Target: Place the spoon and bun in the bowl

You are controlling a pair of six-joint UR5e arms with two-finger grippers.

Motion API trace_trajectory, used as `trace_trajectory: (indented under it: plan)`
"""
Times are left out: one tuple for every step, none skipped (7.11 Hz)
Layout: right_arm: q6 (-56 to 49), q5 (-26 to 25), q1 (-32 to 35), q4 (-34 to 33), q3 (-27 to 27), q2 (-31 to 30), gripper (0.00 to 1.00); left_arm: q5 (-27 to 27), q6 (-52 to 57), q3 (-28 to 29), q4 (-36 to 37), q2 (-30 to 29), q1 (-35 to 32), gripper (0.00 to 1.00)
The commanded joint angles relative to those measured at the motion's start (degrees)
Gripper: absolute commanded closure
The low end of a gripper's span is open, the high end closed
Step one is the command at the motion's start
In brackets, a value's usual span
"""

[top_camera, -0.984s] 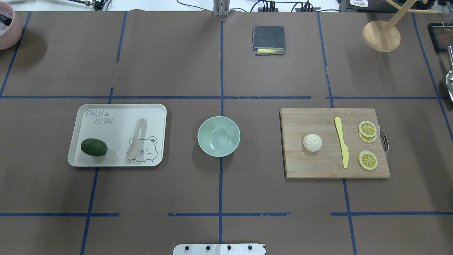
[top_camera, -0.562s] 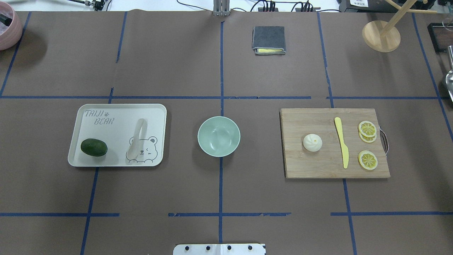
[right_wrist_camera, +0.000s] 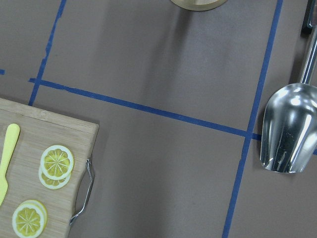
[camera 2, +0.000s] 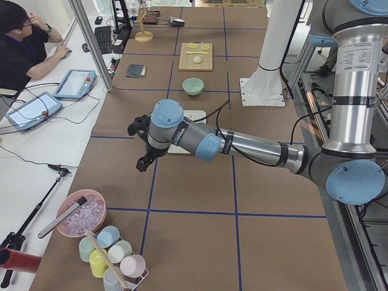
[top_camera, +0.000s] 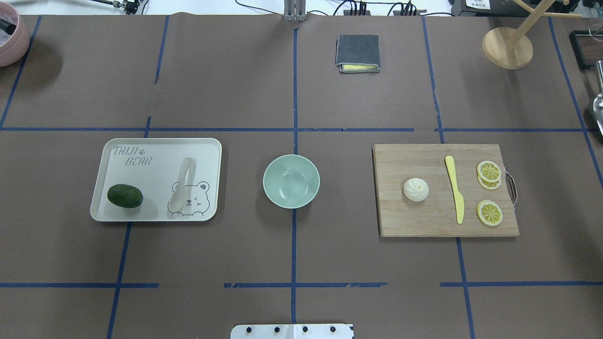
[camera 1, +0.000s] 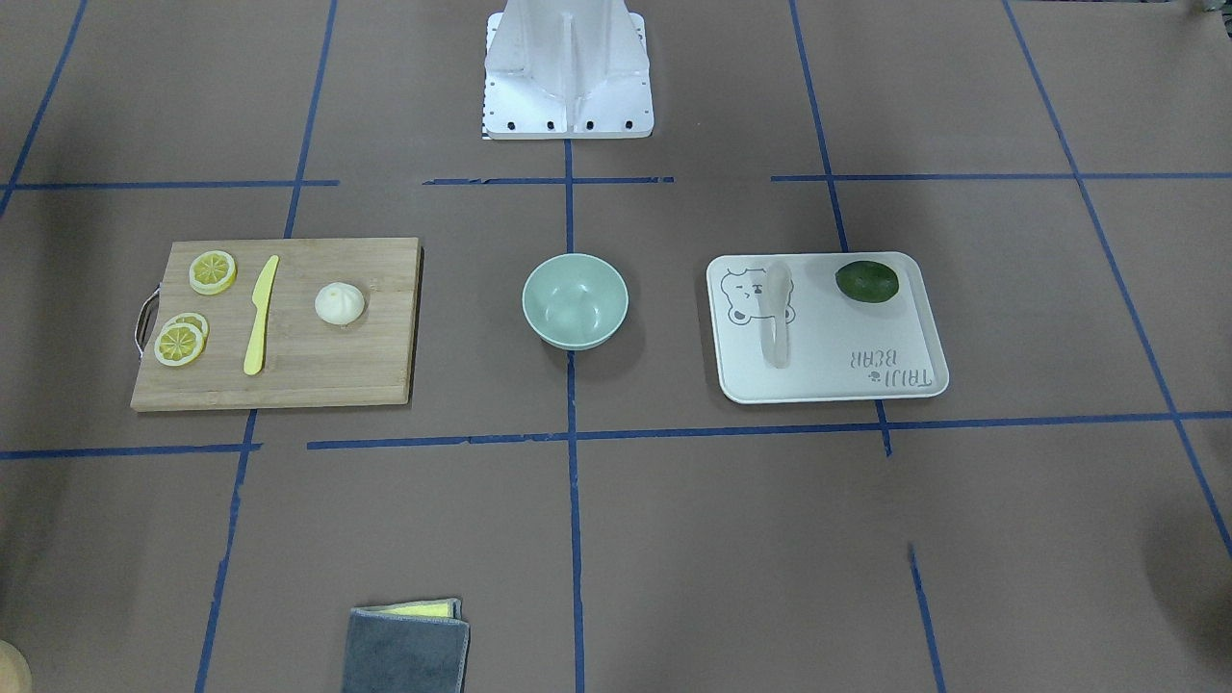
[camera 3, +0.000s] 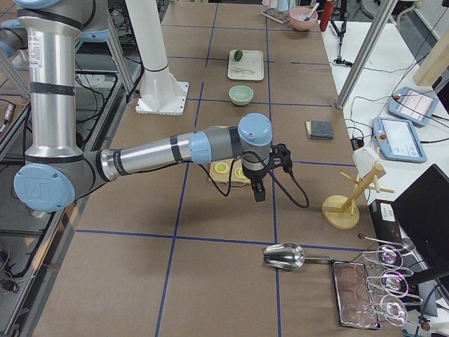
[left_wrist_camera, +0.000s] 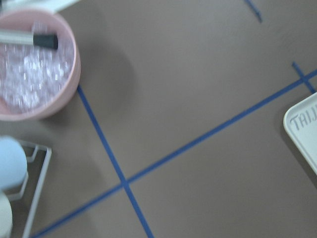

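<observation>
Spoon (top_camera: 181, 186), small off-white plastic, lies on a pale rectangular tray (top_camera: 162, 140) w/ bear print, toward the desk's left end, scoop end nearer the robot. Small round white pleated bun (top_camera: 416, 189) sits on a wooden cutting board (top_camera: 400, 219) toward the right end. Round mint-green bowl (top_camera: 291, 181) stands mid-desk, betw. the two.

L arm stretches out low, approx. level, over the left end; wrist bent, left pincer (camera 2: 141, 166) pointing down above bare desk. R arm likewise over the right end, right pincer (camera 3: 258, 193) pointing down by the board's handle edge. Spread or pressed together: can't tell for either.
</observation>
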Motion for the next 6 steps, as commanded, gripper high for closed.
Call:
trace_trajectory:
  plan:
    - [3.68,-0.02,-0.02,0.27,0.13,0.07,0.0,0.28,-24.17,-1.44,-13.14,-0.72,7.53,0.0]
    - [3.88,-0.11,-0.02,0.28,0.04,0.07,0.0,0.81,-30.85,-1.46,-17.71,-0.64,10.97,0.0]
    - [3.01,-0.2,-0.02,0.36,0.13,0.16,0.0,2.38,-36.31,-2.24,-17.76,-2.03,14.66,0.0]
    - [3.09,-0.2,-0.02,1.15,-0.04,-0.28,0.0,8.23,-43.68,-4.16,-17.76,-2.3,19.75,0.0]
    - [3.27,-0.03,-0.02,1.5,-0.05,-0.72,0.0,17.42,-45.06,-7.49,-17.85,-2.31,27.28,0.0]
    - [3.18,-0.11,-0.02,1.51,-0.05,-0.9,0.0,17.86,-45.24,-7.87,-16.98,-2.31,32.05,0.0]
